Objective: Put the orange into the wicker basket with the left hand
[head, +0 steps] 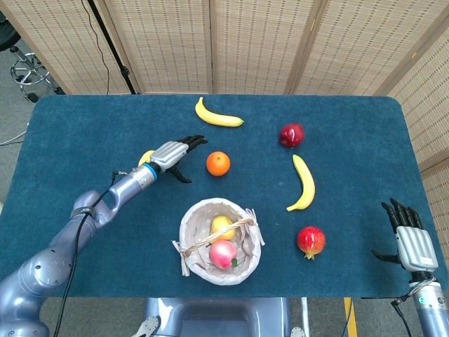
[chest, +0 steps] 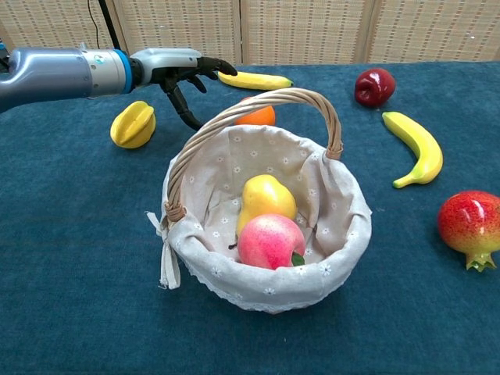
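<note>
The blue-covered table (head: 84, 232) carries a wicker basket (head: 219, 241) near its front edge, an orange (head: 218, 163), two bananas (head: 218, 115), a starfruit (chest: 133, 124), an apple (head: 292, 135) and a pomegranate (head: 311, 241).

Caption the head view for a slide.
Open left hand reaches toward the round orange above the lined wicker basket.

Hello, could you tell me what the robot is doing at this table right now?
The robot's left hand is stretched out over the blue table, open and empty, just short of the orange it is meant to put in the wicker basket. The orange lies on the cloth, not yet touched. The basket holds a pear and a peach. The right hand waits open at the table's right edge.
</note>
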You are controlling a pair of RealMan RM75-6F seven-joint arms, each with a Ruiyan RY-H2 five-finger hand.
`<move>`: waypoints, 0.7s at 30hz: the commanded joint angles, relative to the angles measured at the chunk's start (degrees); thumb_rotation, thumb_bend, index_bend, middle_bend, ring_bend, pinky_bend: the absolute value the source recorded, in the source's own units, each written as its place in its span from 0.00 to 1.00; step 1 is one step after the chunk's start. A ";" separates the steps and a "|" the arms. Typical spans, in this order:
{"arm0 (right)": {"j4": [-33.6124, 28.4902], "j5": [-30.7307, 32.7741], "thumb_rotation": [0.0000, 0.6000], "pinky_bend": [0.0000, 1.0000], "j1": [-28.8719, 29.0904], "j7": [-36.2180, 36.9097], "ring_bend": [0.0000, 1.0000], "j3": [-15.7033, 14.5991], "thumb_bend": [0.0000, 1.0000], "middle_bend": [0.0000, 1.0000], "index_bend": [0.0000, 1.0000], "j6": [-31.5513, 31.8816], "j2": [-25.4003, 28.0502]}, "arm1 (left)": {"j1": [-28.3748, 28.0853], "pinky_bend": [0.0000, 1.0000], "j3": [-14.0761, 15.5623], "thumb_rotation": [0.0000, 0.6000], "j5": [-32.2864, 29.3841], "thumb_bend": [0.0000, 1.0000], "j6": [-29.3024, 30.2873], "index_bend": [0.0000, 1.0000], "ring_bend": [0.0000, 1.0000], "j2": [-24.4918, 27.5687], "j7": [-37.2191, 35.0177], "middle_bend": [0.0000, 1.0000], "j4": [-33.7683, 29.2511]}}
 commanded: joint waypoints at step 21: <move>-3.00 -2.83 1.00 0.00 -0.80 4.29 0.00 -0.76 0.00 0.00 0.01 2.13 2.78 | -4.42 0.35 -0.80 1.00 -5.72 0.23 -6.25 0.34 0.26 -11.43 2.85 0.25 11.95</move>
